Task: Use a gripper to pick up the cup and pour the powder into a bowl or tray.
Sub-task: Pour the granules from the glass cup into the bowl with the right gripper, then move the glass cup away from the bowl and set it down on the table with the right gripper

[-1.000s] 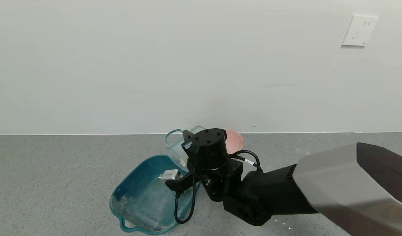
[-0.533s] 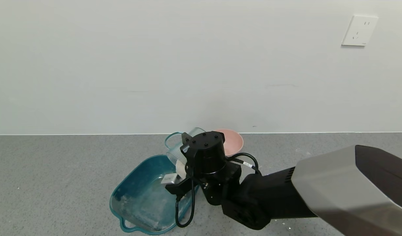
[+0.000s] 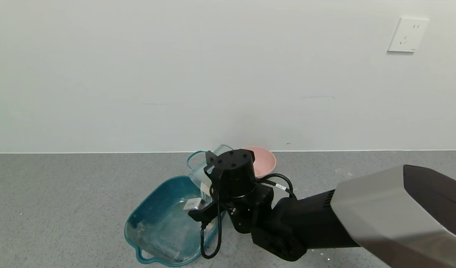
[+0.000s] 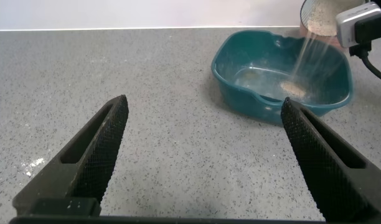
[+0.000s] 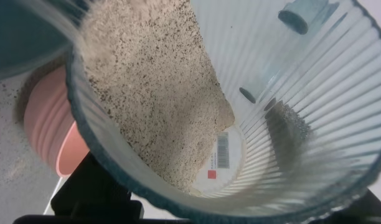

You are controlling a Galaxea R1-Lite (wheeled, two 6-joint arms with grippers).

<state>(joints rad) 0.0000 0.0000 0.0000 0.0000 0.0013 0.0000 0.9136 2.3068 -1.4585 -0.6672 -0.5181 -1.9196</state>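
Right wrist view: barcode label [image 5: 223, 151] under cup [image 5: 290, 106] | right end effector [image 3: 207, 186] holds cup | powder [image 4: 305, 56] falling into tray [image 4: 240, 93] | left end effector [image 4: 203, 155] wide

wall [image 3: 175, 74]: plain white, behind counter | socket [image 3: 408, 34]: white, high on wall | counter [image 3: 64, 193]: grey speckled, meets wall at pale seam

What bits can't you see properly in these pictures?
- Right gripper: head view, its fingers sit behind its own black wrist, so the grip on the ribbed pale blue-green cup is hidden.
- Round pink bowl: head view, partly behind the wrist.
- Dark teal plastic tray: left wrist view, near corner behind the left gripper's finger.
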